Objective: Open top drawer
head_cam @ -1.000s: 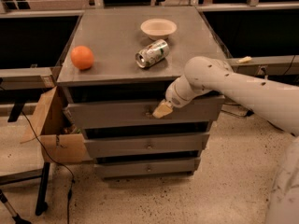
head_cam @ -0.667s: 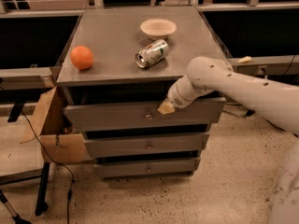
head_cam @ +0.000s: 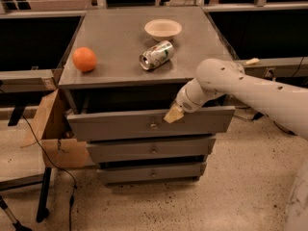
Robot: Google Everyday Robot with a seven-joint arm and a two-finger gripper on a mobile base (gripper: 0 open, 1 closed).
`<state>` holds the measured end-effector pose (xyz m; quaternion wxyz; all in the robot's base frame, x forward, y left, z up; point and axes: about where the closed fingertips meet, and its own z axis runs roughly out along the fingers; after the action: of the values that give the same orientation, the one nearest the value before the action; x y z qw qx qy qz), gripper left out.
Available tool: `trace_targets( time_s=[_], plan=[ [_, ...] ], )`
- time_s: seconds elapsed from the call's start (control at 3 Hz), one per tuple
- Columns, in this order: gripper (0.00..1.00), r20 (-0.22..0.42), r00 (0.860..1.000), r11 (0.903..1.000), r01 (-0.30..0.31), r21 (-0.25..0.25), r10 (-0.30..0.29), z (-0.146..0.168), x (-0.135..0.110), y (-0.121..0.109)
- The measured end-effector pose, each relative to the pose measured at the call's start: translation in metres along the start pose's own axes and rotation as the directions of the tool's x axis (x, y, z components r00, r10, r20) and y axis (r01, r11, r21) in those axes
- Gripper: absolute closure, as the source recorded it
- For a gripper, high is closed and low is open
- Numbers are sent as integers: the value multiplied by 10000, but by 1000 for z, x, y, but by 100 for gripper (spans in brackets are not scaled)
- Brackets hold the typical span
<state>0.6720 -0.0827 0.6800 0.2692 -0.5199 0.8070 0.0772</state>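
One gripper (head_cam: 173,114), open or closed impossible to tell, at the upper edge of the top drawer (head_cam: 110,126), just beside its knob (head_cam: 153,125); drawer stands partly out. Counter (head_cam: 115,37) above holds can (head_cam: 156,55), orange (head_cam: 84,59), bowl (head_cam: 163,29).

The top drawer (head_cam: 110,124) stands partly out from under the table (head_cam: 115,37), with a dark gap behind its front. The tool (head_cam: 173,114) sits at the front's upper edge, just right of and above the brass knob (head_cam: 153,125), on a white arm (head_cam: 250,88) reaching in from the right. On the table are an orange (head_cam: 84,59) at the left, a can (head_cam: 156,55) lying on its side, and a bowl (head_cam: 163,29) farther back.
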Motion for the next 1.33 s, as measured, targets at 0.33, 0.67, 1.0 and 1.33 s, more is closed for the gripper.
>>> trace_targets(
  time_s=[0.33,0.67,1.0,1.33],
  plan=[
    [67,-28,9985,9985,542,-125,-542,-10,12,13],
    [42,-28,9985,9985,542,-126,-543,-12,10,12],
    [20,29,9943,9938,1070,-316,-1070,-14,17,24],
    [0,210,9737,9708,2277,-760,-2267,-18,30,51]
  ],
)
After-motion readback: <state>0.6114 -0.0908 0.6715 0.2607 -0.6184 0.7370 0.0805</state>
